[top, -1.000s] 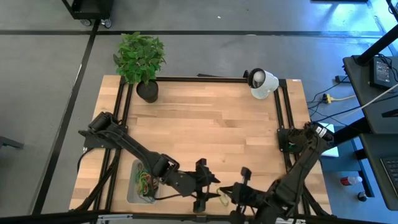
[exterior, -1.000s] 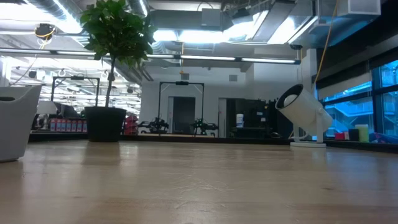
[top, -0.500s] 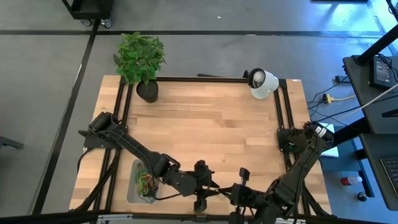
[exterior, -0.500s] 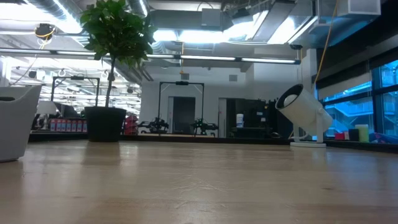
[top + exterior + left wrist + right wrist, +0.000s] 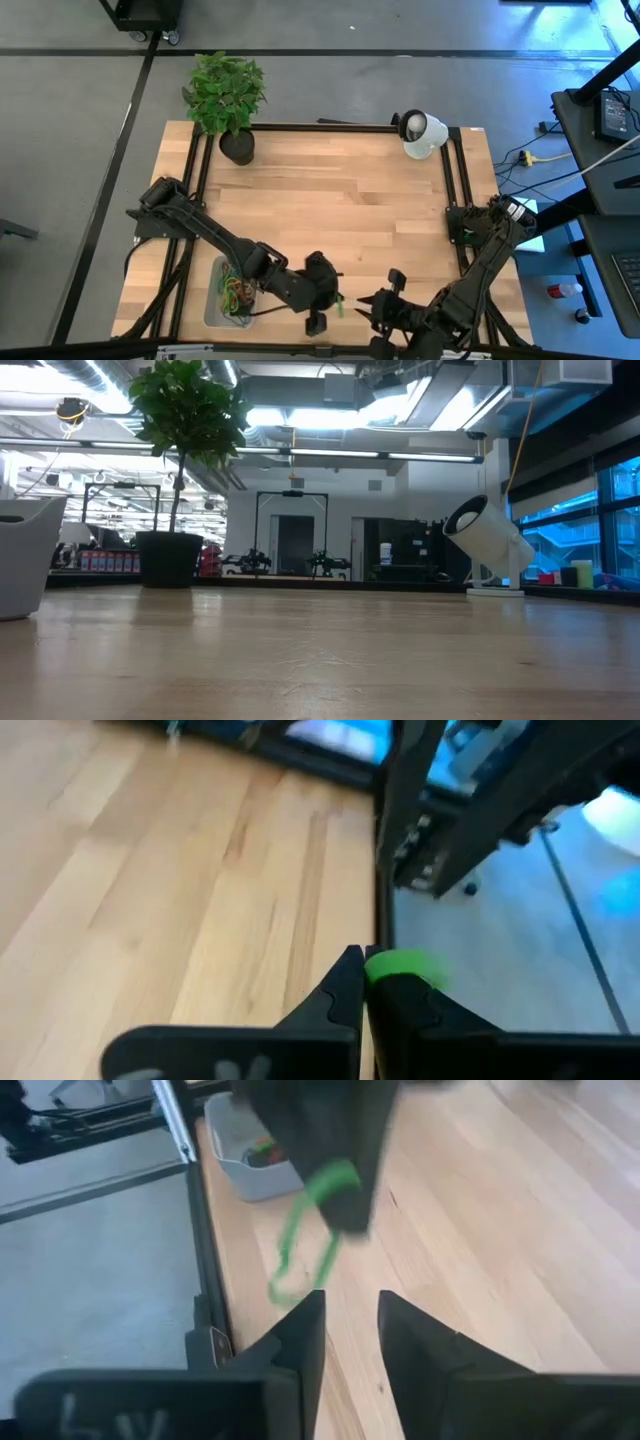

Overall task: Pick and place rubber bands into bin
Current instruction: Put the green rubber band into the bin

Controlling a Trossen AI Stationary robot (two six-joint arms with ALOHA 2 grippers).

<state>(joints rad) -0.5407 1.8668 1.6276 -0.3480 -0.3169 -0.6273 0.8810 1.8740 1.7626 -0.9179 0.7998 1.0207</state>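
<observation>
I see a green rubber band (image 5: 305, 1230) dangling as a limp loop, pinched at its top. The pale grey bin (image 5: 213, 300) sits near the bench's (image 5: 340, 190) front-left corner, holding tangled rubber bands (image 5: 234, 291).

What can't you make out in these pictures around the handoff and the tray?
- Pale grey-white shallow tray, high view: the left arm covers part of it, so its tangled rubber bands can't be counted.
- Thin green rubber band in the left gripper: blurred in both wrist views.
- Low view: neither gripper shows, and only part of the tray does.
- Right gripper: open, empty.
</observation>
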